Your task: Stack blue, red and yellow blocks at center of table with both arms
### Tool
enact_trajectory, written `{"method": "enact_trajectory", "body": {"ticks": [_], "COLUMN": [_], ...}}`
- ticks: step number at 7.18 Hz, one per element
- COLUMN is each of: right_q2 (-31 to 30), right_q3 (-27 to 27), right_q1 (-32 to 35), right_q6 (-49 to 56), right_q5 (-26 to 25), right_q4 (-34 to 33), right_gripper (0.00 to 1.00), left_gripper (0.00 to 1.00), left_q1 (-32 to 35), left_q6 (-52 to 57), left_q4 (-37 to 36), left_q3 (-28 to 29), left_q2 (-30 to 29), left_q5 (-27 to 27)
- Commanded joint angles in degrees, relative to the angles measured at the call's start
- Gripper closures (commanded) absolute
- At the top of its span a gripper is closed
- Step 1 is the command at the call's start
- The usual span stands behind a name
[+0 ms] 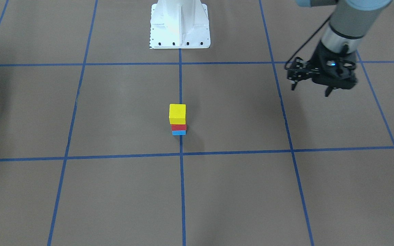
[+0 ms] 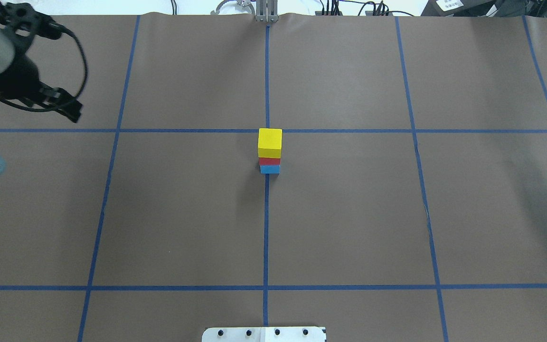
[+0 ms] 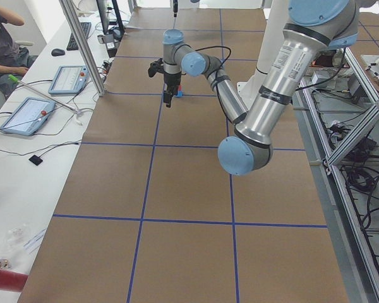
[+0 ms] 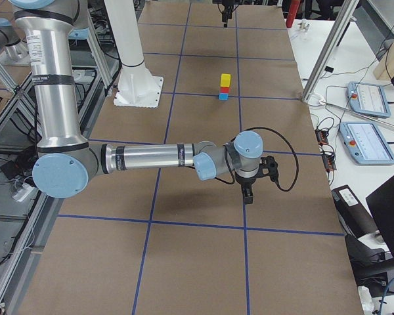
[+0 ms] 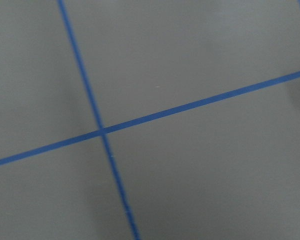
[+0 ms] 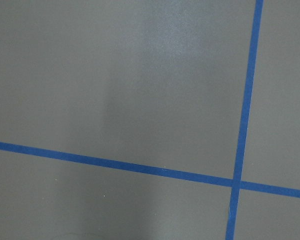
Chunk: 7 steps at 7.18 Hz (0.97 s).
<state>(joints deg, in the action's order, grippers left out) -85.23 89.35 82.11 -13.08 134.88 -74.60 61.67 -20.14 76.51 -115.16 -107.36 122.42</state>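
Right gripper (image 4: 247, 195), finger spread indiscernible, and left gripper (image 2: 72, 112), fingers wide open, both well apart from centre stack on table (image 2: 349, 213): yellow block (image 2: 270, 141) on red block (image 2: 269, 161) on blue block (image 2: 269, 169).

Robotics lab — tape-gridded table (image 2: 349, 213), teach pendants (image 4: 364, 142) on white side bench (image 4: 374, 62), aluminium framing (image 4: 328, 46), loose cables (image 3: 364, 183).

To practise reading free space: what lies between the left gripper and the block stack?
Nothing but bare table and blue tape lines separates the left gripper from the block stack, as the overhead view shows.
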Motion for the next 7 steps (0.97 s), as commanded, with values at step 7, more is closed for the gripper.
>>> {"method": "enact_trajectory", "body": {"ticks": [7], "right_q2": [-0.9], "right_q3": [0.3], "right_q1": [2.97], "right_q6": [0.78], "right_q5": [2.14], "right_q4": [-0.63], "right_gripper": [0.0], "left_gripper": [0.0], "left_q1": [27.45], "left_q6": [27.96], "left_q4": [6.99], "left_q3": [18.49], "left_q2": [11.47], "left_q5": [8.98]}}
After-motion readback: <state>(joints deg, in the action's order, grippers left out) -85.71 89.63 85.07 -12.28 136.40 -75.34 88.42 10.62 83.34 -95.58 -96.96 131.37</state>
